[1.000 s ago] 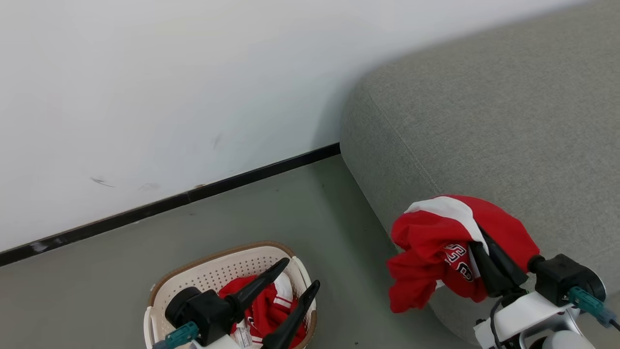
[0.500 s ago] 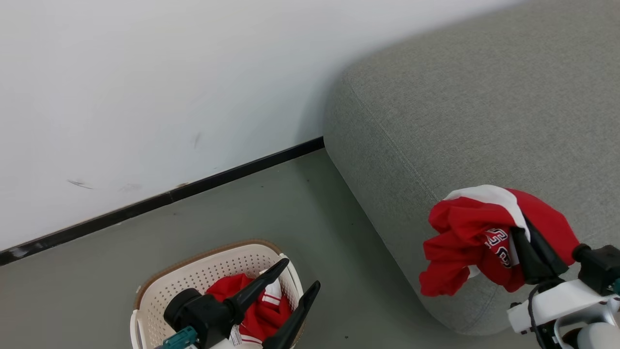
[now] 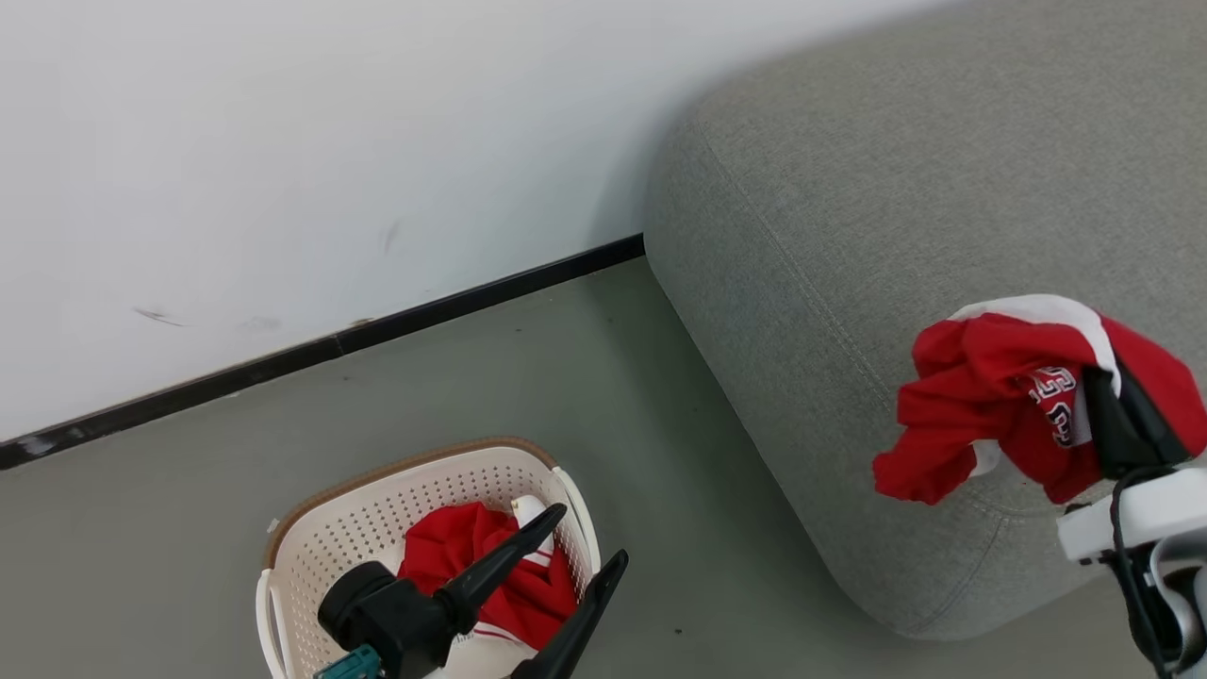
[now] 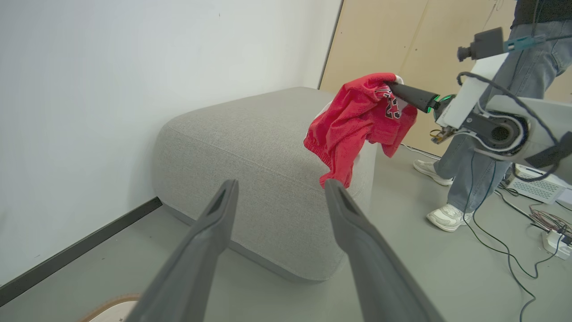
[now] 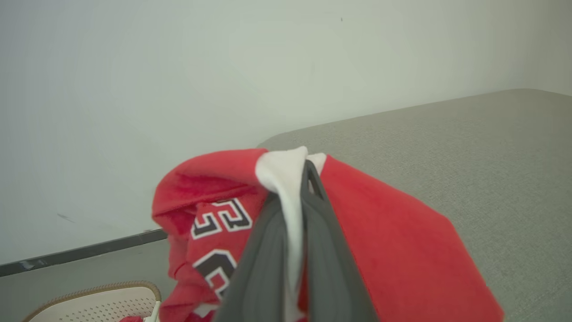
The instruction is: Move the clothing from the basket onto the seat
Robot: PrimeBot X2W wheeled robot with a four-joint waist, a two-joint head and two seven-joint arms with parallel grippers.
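Since a second ago, the numbered garment (image 3: 1000, 405) has swung from beside the front edge of the seat (image 3: 896, 189) to above its corner. It hangs bunched from my right gripper (image 3: 1094, 382), whose fingers are clenched on the white trim. It isn't laid down yet, so I judge the first transfer still unfinished, with the carry farther over the seat, the laying down and the release pending. The second red garment (image 3: 471, 556) lies in the basket (image 3: 377, 514) on the floor. My left gripper (image 3: 591, 533) hovers over it, fingers spread wide, gripping nothing. Under halfway, I'd say.
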